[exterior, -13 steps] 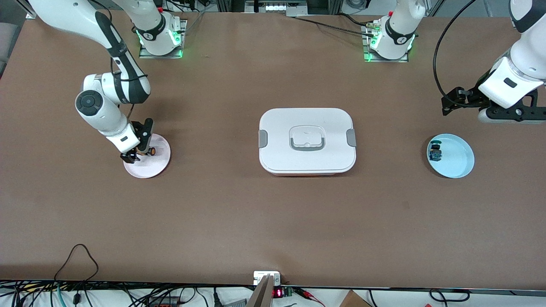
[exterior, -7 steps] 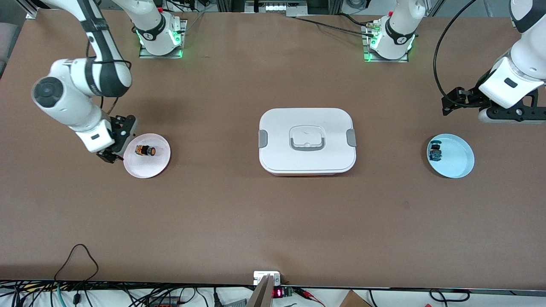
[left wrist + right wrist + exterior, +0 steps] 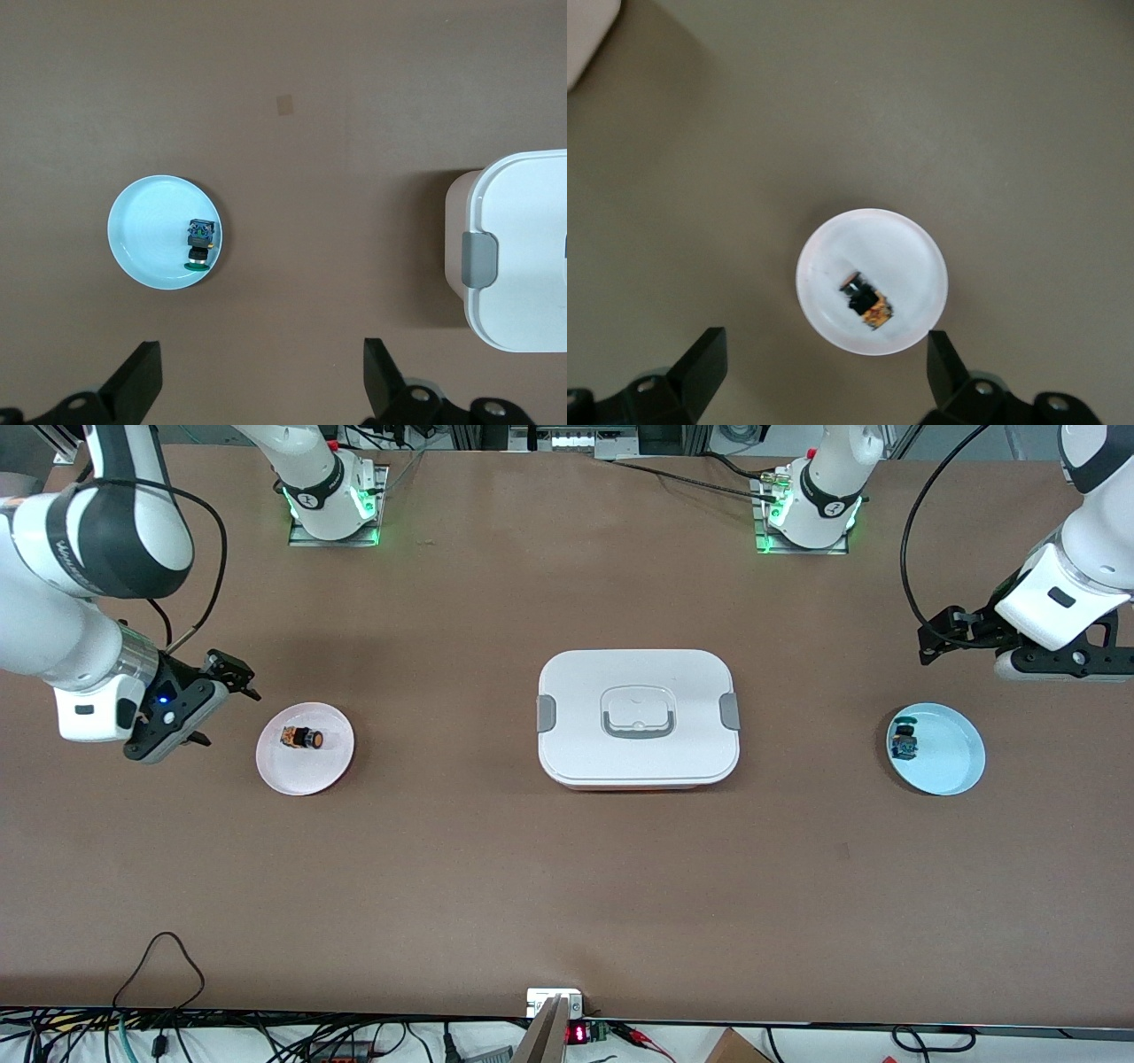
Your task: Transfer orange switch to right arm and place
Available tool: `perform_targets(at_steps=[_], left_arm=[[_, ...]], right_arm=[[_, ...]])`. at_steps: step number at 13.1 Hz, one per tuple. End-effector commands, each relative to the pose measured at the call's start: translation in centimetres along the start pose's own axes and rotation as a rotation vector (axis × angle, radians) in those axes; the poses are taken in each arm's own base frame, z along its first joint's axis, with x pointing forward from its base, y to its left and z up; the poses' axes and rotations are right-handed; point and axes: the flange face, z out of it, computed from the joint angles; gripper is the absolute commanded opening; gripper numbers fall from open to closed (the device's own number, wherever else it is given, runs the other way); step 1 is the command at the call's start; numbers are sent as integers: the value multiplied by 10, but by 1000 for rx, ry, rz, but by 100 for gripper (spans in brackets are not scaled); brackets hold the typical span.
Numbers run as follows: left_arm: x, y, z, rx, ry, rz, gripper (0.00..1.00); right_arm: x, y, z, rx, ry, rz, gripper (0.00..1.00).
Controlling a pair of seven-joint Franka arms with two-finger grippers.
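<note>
Orange switch on its side on pink plate, cap toward lunchbox; right gripper wide, empty.

A: Any legible text?
B: Little. White lettering on the right arm's dark joint band, unreadable. Red digits on a small display at the bench's near edge, unclear.

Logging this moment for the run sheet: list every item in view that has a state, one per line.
orange switch: lying on its side in the pink plate, not held.
blue switch: resting in the blue plate.
white box: lid on.
right end effector: open, empty, over the table beside the pink plate.
left end effector: open, empty, waiting above the table by the blue plate.
</note>
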Motion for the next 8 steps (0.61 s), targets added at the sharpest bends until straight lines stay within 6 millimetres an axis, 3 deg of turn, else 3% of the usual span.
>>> perform_targets(at_steps=[1, 4, 6, 8], left_arm=[[-1, -3, -7, -7, -2, -15, 100], [-2, -3, -6, -7, -6, -15, 100], [-2, -3, -6, -7, -6, -15, 100], [-2, -3, -6, -7, -6, -15, 100]], right_arm=[[2, -7, -14, 57, -30, 260, 100], [8, -36, -46, 46, -136, 503, 100], [13, -49, -82, -110, -166, 467, 100], [12, -39, -119, -188, -105, 479, 100]])
